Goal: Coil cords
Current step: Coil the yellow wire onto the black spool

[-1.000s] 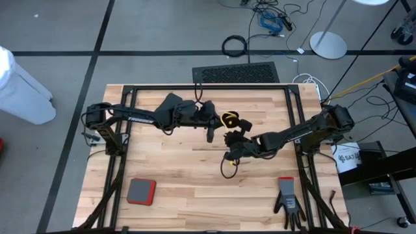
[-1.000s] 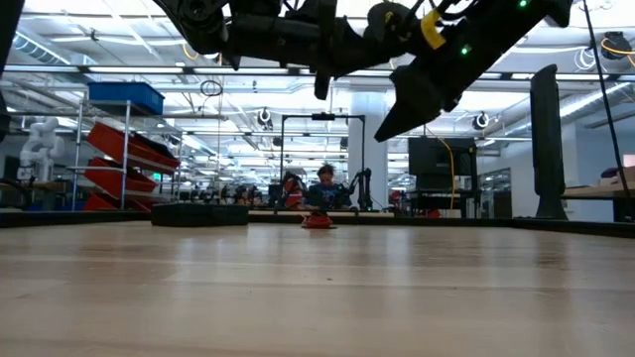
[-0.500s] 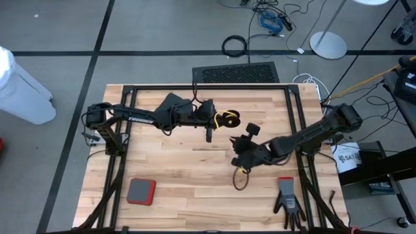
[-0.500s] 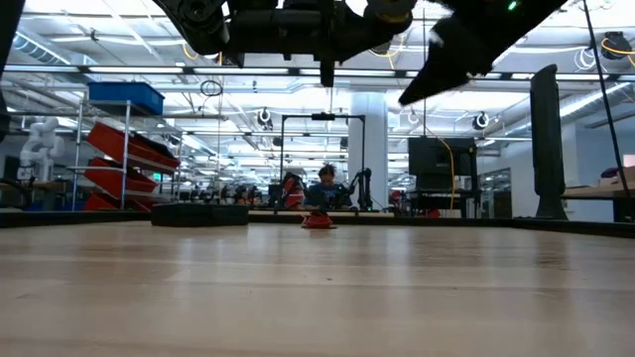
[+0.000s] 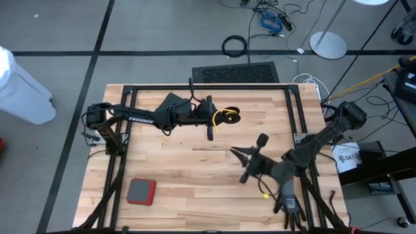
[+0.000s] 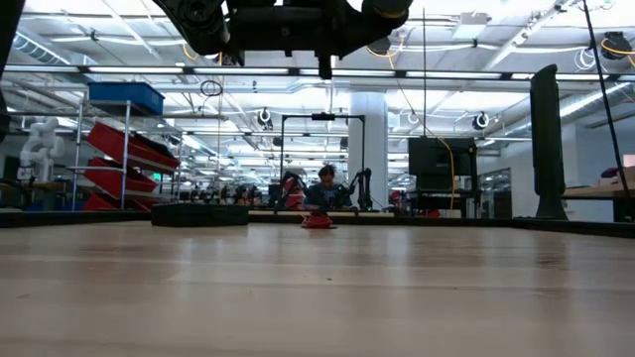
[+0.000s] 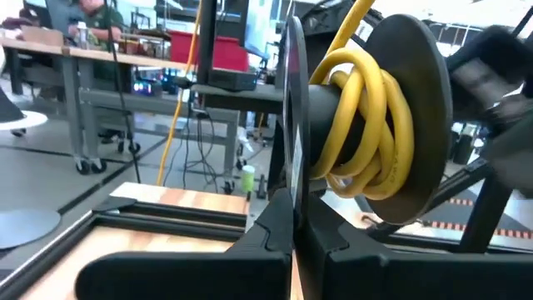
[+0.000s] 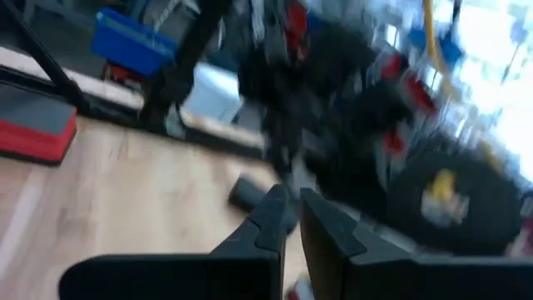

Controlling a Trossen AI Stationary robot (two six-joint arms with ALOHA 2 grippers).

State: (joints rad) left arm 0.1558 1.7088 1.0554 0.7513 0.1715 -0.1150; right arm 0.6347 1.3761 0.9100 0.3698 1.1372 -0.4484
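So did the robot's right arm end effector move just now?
Yes. The right end effector swung away from the yellow cord reel held in the left end effector, toward the black glove at the table's near edge.

Reel (image 5: pixel 229 117) at left claw (image 5: pixel 210 119), table's (image 5: pixel 169 169) rear centre; right claw (image 5: pixel 250 158) nearer front-right

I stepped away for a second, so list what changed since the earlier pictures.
The right gripper swung away from the left gripper, back toward the table's right near corner, short of the black glove. The left gripper held its place, fingers shut on the reel of yellow cord. The red block stayed put.
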